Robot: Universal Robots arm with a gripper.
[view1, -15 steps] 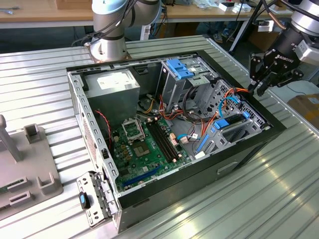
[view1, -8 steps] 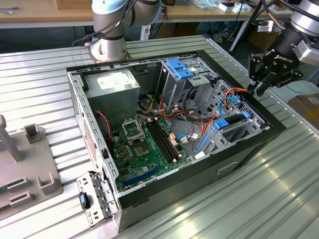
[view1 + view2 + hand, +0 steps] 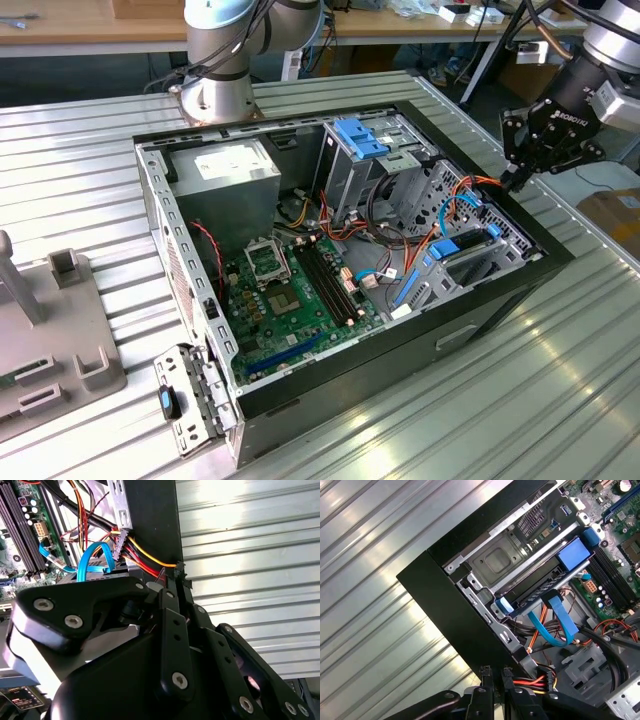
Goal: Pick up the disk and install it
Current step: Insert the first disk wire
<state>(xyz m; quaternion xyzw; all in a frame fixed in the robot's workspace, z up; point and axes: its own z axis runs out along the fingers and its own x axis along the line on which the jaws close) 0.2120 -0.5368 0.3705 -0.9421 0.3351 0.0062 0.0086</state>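
The disk, dark with bright blue rails, lies in a bay at the side of the open computer case on the exterior view's right. In the first wrist view the disk sits in the metal bay with its blue tab toward the motherboard. My gripper hangs just above the case's rim, at the bundle of orange, red and yellow wires. Its fingertips stand close together with the wires between them, away from the disk. A blue flat cable loops by the disk's end.
Inside the case are a grey box with a white label, a metal cage with a light-blue top and the green motherboard. The arm's base stands behind the case. A grey fixture lies on the ribbed metal table.
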